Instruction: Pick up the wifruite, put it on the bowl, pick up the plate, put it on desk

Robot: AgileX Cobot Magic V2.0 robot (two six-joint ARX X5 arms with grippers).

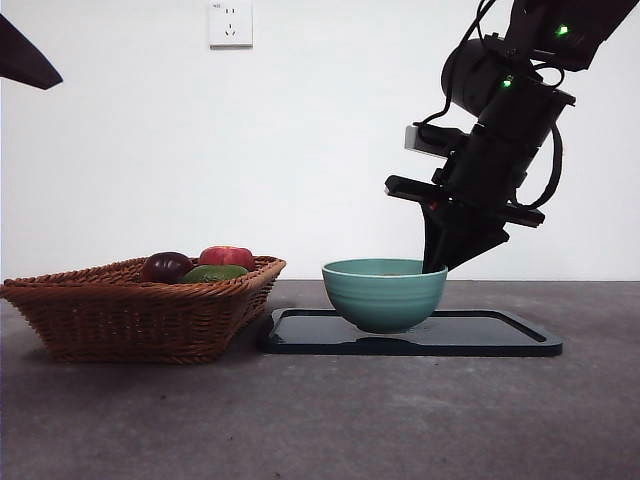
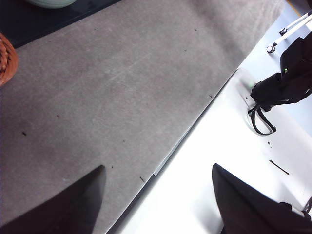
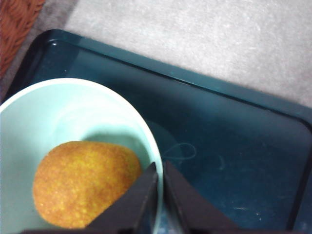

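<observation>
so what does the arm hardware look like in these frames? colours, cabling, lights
All black. The right gripper ends in two wedge-shaped matte jaws tapering to thin tips; in the front view its arm is chunky and angular, with looped black cables, a pale grey block on one side and small green lights. The left gripper has the same dark wedge jaws. A black strap loop hangs from the arm seen beyond it.

No readable text, label or number anywhere — only tiny, illegible marks.
</observation>
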